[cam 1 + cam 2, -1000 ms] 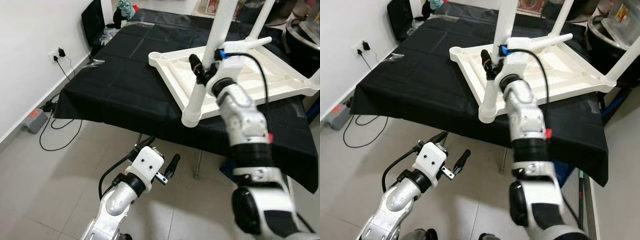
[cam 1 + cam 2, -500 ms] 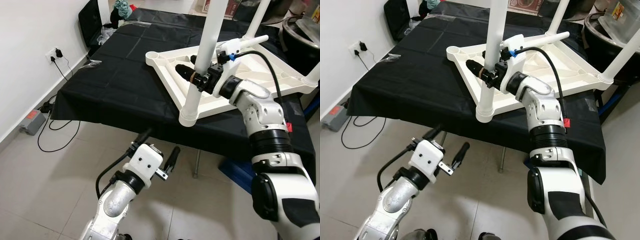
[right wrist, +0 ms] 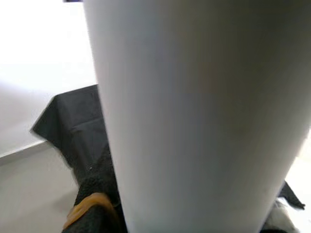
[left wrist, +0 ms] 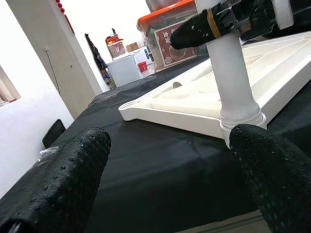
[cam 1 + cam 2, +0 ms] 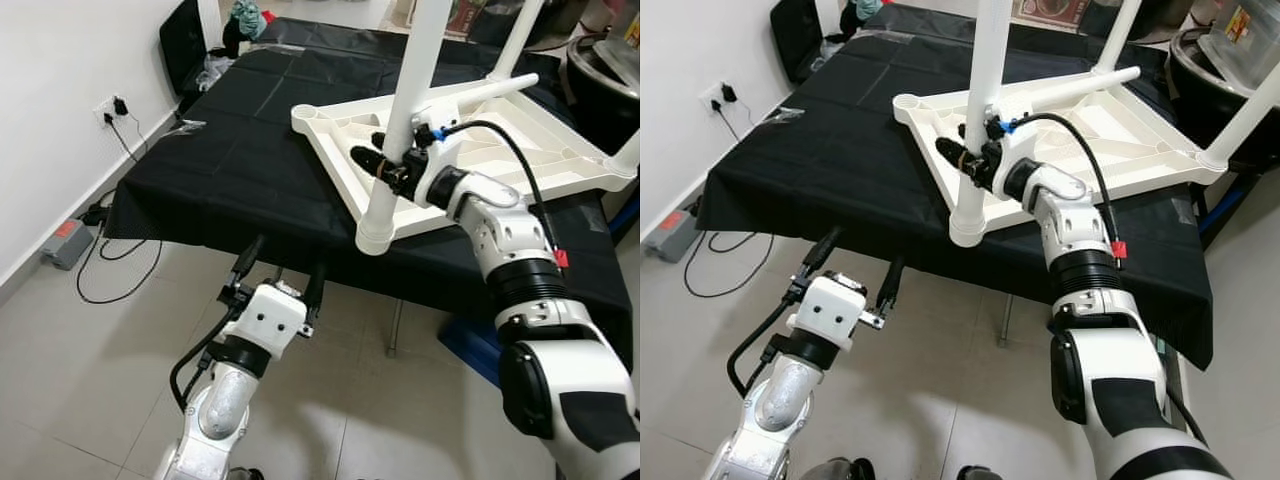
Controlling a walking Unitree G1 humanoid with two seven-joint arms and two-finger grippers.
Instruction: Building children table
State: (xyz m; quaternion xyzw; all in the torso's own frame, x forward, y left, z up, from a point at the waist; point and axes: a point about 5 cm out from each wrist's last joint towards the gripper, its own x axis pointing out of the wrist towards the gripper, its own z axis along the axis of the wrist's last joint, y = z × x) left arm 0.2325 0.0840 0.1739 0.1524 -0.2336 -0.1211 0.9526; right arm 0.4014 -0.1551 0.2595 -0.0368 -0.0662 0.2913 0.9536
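Observation:
A white children's table top (image 5: 520,140) lies upside down on a black-clothed table (image 5: 240,150). Its near leg (image 5: 400,110) stands up from the front corner socket. My right gripper (image 5: 385,165) is shut on that leg low down, one black finger (image 5: 952,153) showing beside it. The right wrist view has the leg (image 3: 194,121) pressed close against a finger (image 3: 97,194). My left gripper (image 5: 283,270) hangs open below the table's front edge, pointing at the black cloth, with the leg (image 4: 233,82) behind its right fingertip.
More white legs rise at the back (image 5: 520,35) and right (image 5: 625,160), and one lies across the top (image 5: 480,92). A wall socket with cables (image 5: 115,105) and a grey box (image 5: 68,240) are at the left. A dark bin (image 5: 610,90) stands at the right.
My left gripper has risen and turned from sideways to point at the table edge. My right arm's elbow has swung out and lower while the gripper stayed on the leg.

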